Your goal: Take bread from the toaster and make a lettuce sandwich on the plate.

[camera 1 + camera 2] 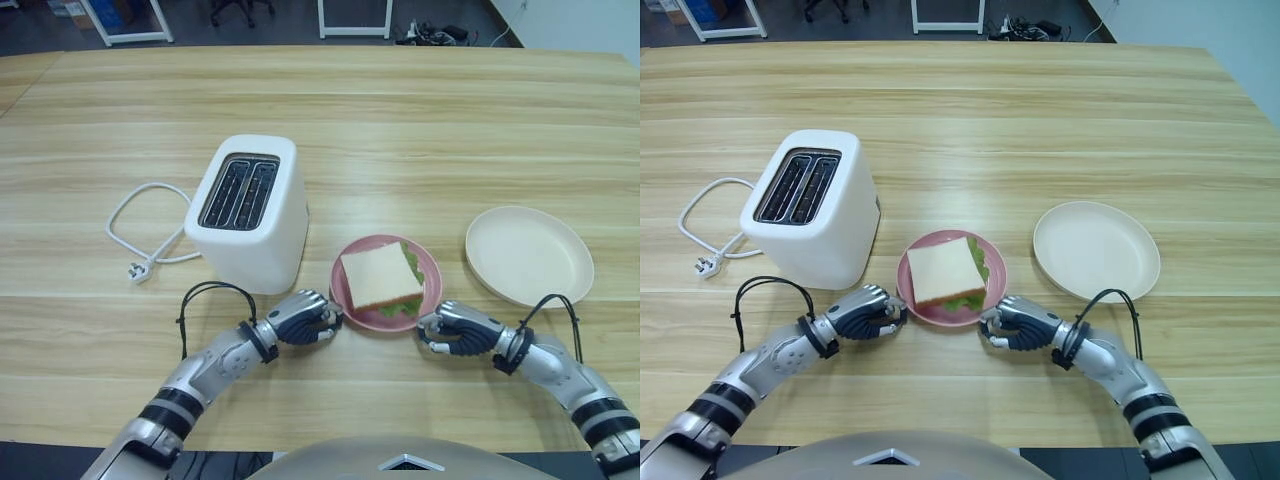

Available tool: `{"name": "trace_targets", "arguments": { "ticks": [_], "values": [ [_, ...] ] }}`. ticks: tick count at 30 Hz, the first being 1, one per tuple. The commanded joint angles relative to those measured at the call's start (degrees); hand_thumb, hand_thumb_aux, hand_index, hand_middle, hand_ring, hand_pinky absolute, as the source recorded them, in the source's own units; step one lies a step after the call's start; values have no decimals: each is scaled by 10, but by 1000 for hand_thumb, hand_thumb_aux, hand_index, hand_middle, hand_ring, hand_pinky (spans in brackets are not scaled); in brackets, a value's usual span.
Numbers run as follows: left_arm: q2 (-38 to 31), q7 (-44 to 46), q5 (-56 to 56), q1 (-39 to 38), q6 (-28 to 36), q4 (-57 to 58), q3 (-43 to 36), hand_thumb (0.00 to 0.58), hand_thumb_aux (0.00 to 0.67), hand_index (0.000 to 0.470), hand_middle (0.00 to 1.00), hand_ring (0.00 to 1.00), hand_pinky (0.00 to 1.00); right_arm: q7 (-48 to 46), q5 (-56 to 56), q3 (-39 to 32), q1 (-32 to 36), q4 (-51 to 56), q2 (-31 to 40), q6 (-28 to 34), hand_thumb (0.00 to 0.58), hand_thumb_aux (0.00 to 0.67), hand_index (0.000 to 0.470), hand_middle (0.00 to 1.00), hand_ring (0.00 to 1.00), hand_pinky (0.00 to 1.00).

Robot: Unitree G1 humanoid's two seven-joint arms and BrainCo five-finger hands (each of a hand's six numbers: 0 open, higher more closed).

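Both arms wear smooth silver-grey shells, broken by black bands at the joints. The left arm (200, 378) and right arm (572, 378) each end in a black wrist cuff with small pale marks. A thin black cable (214, 285) loops out above the left wrist, and a second cable (555, 297) does likewise at the right. The left hand (300, 320) and right hand (458, 330) are dark grey, with glossy segmented fingers and paler tips.
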State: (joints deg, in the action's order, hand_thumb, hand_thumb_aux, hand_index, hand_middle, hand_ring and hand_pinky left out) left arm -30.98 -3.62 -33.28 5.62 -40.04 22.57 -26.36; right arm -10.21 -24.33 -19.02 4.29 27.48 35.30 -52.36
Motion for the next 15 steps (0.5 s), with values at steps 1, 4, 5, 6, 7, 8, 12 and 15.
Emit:
{"name": "trace_targets", "arguments": {
  "ticks": [1, 4, 5, 6, 7, 8, 12, 15],
  "values": [
    [14, -34, -45, 18, 35, 83, -1, 580, 670, 470, 1000, 1000, 1000, 74, -56, 15, 32, 55, -27, 21, 580, 670, 470, 1000, 1000, 1000],
    [24, -67, -48, 37, 38, 110, 8, 580, 670, 470, 1000, 1000, 1000, 133, -81, 20, 53, 87, -43, 31, 580, 670, 470, 1000, 1000, 1000],
    [26, -77, -46, 40, 38, 114, 12, 580, 670, 470, 1000, 1000, 1000, 145, -85, 21, 55, 93, -46, 30, 580, 670, 470, 1000, 1000, 1000],
    [29, -84, -41, 41, 35, 116, 17, 580, 670, 470, 1000, 1000, 1000, 153, -85, 21, 56, 96, -47, 27, 580, 670, 470, 1000, 1000, 1000],
    [29, -84, -29, 39, 26, 111, 24, 580, 670, 470, 1000, 1000, 1000, 150, -73, 22, 51, 94, -45, 15, 580, 670, 470, 1000, 1000, 1000],
    [26, -78, -6, 33, 4, 98, 31, 580, 670, 470, 1000, 1000, 1000, 138, -47, 25, 40, 82, -40, -1, 580, 670, 470, 1000, 1000, 1000],
    [-10, 16, 150, -23, -84, -6, 45, 559, 544, 382, 145, 145, 145, 61, 116, 32, -21, -16, 8, -59, 0, 0, 0, 204, 204, 204],
    [-65, 98, 278, -83, -97, -120, 54, 31, 18, 13, 0, 0, 0, 0, 259, 30, -69, -132, 66, -70, 0, 0, 0, 0, 0, 0]
  ]
}}
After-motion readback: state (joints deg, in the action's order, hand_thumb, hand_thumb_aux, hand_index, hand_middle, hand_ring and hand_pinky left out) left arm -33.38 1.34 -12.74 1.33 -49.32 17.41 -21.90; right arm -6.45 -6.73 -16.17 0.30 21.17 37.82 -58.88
